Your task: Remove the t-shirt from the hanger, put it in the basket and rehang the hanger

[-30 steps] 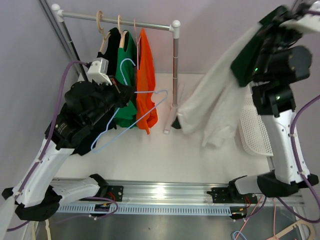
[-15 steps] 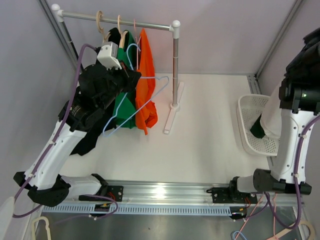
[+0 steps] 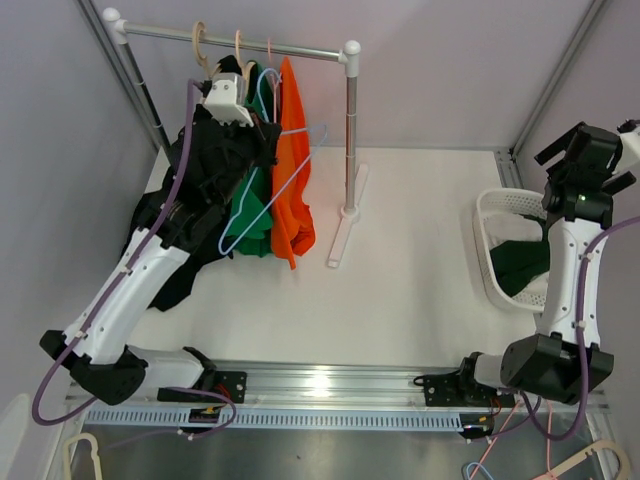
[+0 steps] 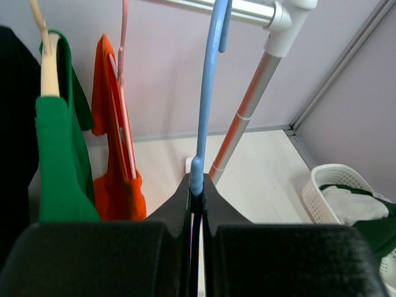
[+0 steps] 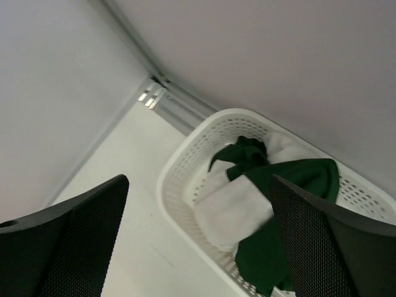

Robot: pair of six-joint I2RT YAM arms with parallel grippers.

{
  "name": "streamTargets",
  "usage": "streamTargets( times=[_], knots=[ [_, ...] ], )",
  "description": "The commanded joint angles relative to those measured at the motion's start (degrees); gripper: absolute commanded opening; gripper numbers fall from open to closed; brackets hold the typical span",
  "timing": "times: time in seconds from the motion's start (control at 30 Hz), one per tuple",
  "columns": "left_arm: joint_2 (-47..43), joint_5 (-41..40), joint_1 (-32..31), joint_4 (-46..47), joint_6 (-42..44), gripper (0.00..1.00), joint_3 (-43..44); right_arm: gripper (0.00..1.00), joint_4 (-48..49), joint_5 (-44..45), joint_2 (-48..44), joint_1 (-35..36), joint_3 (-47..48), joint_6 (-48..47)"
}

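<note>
Left gripper (image 4: 197, 185) clamps bare pale-blue wire hanger (image 4: 207, 93), probably rehanging it upper left; right gripper (image 5: 199, 204) gapes empty over basketed white-and-green t-shirt (image 5: 297, 179).

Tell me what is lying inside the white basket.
Inside the white basket lies crumpled white cloth tangled with dark green cloth. They cover the basket floor, so anything beneath them cannot be seen.
</note>
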Motion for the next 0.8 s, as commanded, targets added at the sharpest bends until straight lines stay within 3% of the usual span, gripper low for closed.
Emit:
streamTargets(
  times=[0.0, 0.17, 0.27, 0.77],
  knots=[
    [2.07, 0.86, 0.38, 8.23, 5.35, 0.01, 2.79, 0.99, 3.64, -7.92, -7.64, 0.62, 3.30, -0.20],
    [8.58, -1.25, 0.29, 9.01, 6.85, 0.01, 7.91, 1.00, 2.67, -17.24, -14.22, 4.39, 4.89, -5.38],
    [10.52, -2.30, 0.38, 14.28, 7.03, 0.01, 6.33, 0.99, 7.23, -22.17, -20.54, 5.28, -0.72, -5.57],
    [23.70, -6.52, 0.38, 15.35, 7.64, 0.01, 19.51, 0.99, 7.86, -28.68, -26.99, 5.54, -7.07, -7.15]
  ],
)
